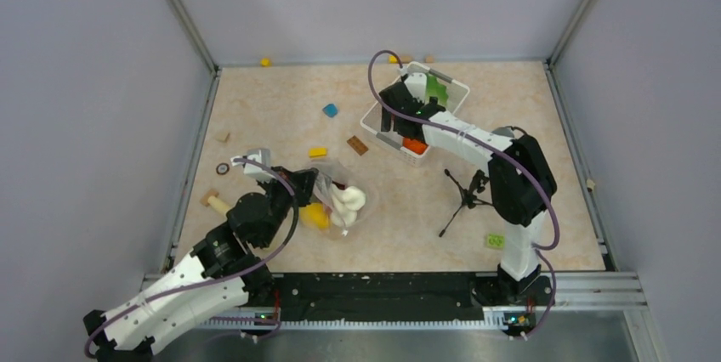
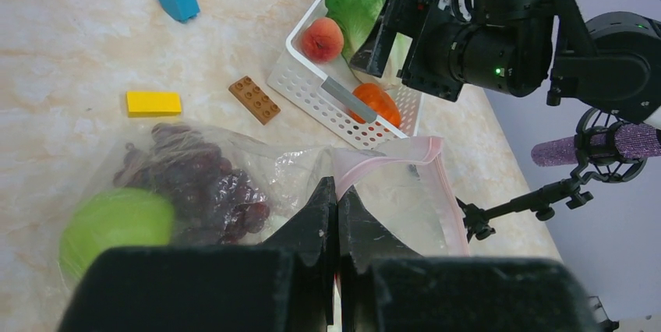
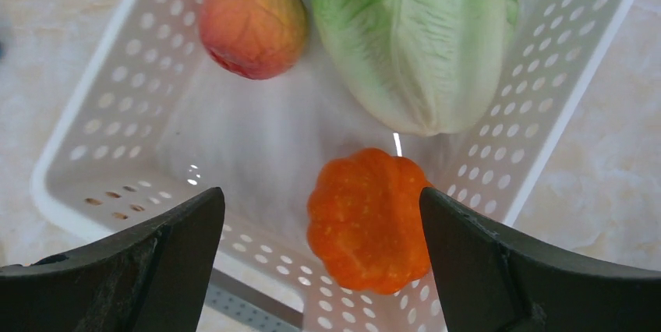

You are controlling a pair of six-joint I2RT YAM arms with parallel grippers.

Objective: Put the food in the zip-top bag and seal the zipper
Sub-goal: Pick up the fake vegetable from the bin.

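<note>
Over the basket [image 3: 93, 106], wide-spread right fingers [image 3: 132, 270].

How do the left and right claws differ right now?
Left claw is shut, pinching the zip-top bag by its pinkish zipper; right claw is open and empty. Left is at the bag; right hangs over the white basket, above the pumpkin. Both are black two-finger claws.

We count one basket [image 3: 101, 114] and one bag [image 2: 390, 192], with seven items inside them.
The basket holds three: one lettuce [image 3: 413, 36], one apple [image 3: 251, 19], one pumpkin [image 3: 366, 219]. In the bag we make out four: one grape bunch [image 2: 203, 184], one lime [image 2: 117, 227], one yellow item, one white item. Nearby we pick out one blue block [image 2: 179, 3], one yellow block [image 2: 153, 103], one brown brick [image 2: 255, 100], one green brick [image 1: 495, 240].
</note>
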